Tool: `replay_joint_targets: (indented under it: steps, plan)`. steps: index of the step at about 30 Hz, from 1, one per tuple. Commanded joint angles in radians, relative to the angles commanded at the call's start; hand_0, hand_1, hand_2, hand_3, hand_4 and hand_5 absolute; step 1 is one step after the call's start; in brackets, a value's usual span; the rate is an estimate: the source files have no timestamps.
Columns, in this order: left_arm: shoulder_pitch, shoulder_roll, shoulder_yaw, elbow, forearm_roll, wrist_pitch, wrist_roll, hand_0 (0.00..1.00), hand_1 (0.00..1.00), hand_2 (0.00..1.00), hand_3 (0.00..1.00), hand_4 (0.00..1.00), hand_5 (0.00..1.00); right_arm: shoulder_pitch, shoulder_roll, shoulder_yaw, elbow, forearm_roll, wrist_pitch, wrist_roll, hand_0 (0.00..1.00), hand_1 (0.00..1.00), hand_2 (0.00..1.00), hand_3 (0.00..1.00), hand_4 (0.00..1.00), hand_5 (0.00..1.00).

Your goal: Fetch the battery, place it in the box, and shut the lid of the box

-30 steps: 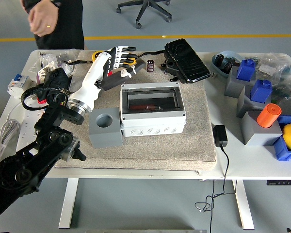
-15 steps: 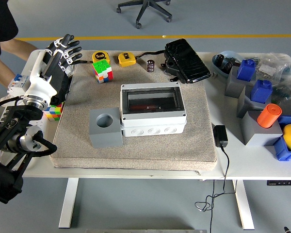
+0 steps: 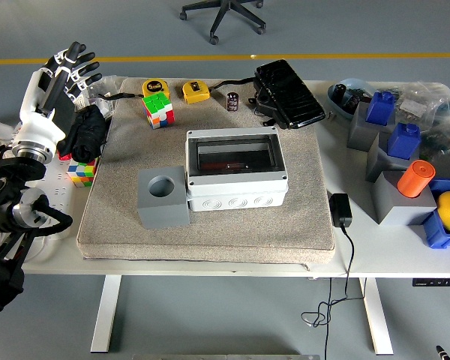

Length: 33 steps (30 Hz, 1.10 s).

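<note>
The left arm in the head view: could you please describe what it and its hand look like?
The left arm is black, built of round joint housings with black cables looped alongside. A silver ring at the wrist joins a white forearm shell. The left hand has white finger segments with black joints and tips.

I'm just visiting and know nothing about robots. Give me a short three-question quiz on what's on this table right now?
1. True or false: the left hand holds the battery.
2. The grey junction box has: A) its lid on, B) no lid on it, C) a lid held by a person.
3. Fill in: the Rubik's cube stands beside a yellow ____.

Key: 1 false, its spread fingers hold nothing; 2 A; 3 tape measure.
</note>
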Motion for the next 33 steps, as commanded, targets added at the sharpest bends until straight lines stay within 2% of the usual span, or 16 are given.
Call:
replay_joint_targets:
  steps: [33]
  plan:
    - [0.023, 0.031, -0.015, -0.014, 0.024, -0.028, 0.041, 0.605, 0.656, 0.645, 0.621, 0.982, 0.482, 0.03, 0.008, -0.03, -0.016, 0.037, -0.003, -0.003, 0.613, 0.646, 0.649, 0.581, 0.99, 0.572]
